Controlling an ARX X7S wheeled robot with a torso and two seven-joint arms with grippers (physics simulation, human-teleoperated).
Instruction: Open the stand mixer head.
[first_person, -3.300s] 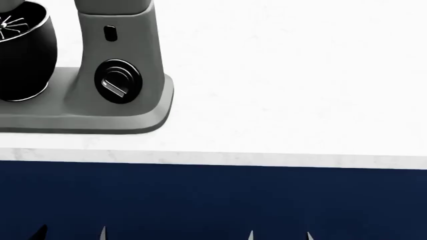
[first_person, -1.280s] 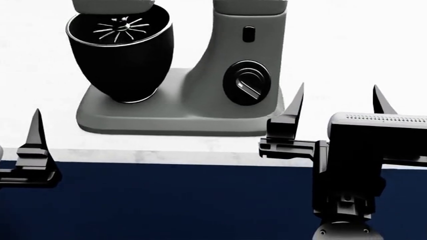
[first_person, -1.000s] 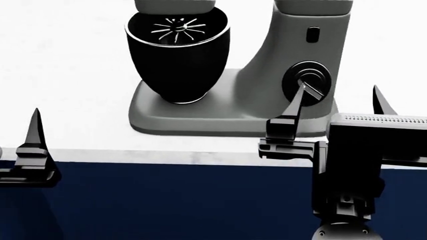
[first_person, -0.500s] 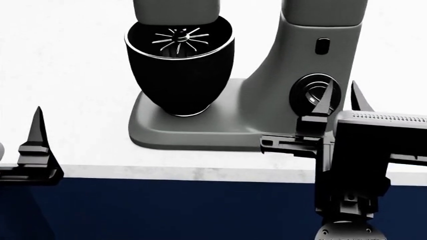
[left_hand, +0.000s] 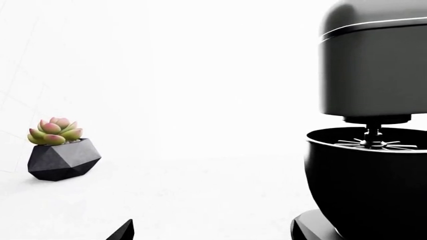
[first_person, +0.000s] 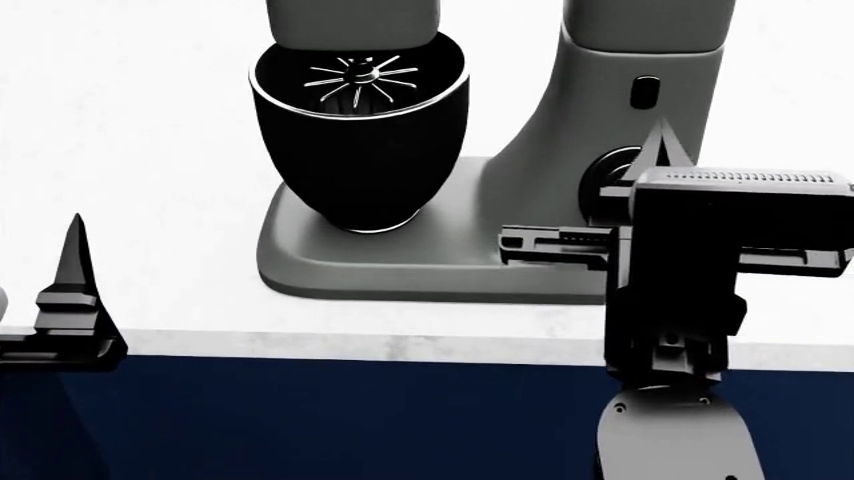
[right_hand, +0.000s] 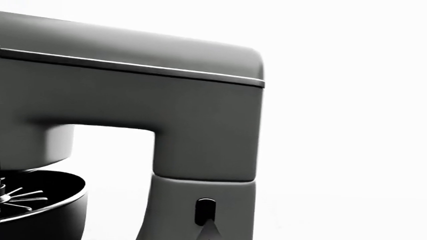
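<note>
The grey stand mixer stands on the white counter. Its matte-grey head (first_person: 354, 20) is down over the glossy black bowl (first_person: 358, 150), with the wire whisk (first_person: 354, 78) inside. The head fills the right wrist view (right_hand: 133, 100) and shows in the left wrist view (left_hand: 373, 65). My right gripper (first_person: 663, 145) is shut and empty, its tips together in front of the column (first_person: 641, 90), partly hiding the black dial (first_person: 603, 185). In its own view the right gripper (right_hand: 210, 231) sits just under the column's slot. My left gripper (left_hand: 208, 236) is open and empty, left of the mixer near the counter edge; one of its fingers (first_person: 74, 280) shows.
A succulent in a black faceted pot (left_hand: 61, 155) stands on the counter to the left of the mixer. The mixer base (first_person: 400, 270) lies close to the counter's front edge (first_person: 334, 345). Below it is the dark blue cabinet front (first_person: 334, 420).
The head view has shifted, so the mixer now sits centred. My right gripper has risen toward the column and its jaws have closed from wide apart to one point. The left gripper has stayed put.
</note>
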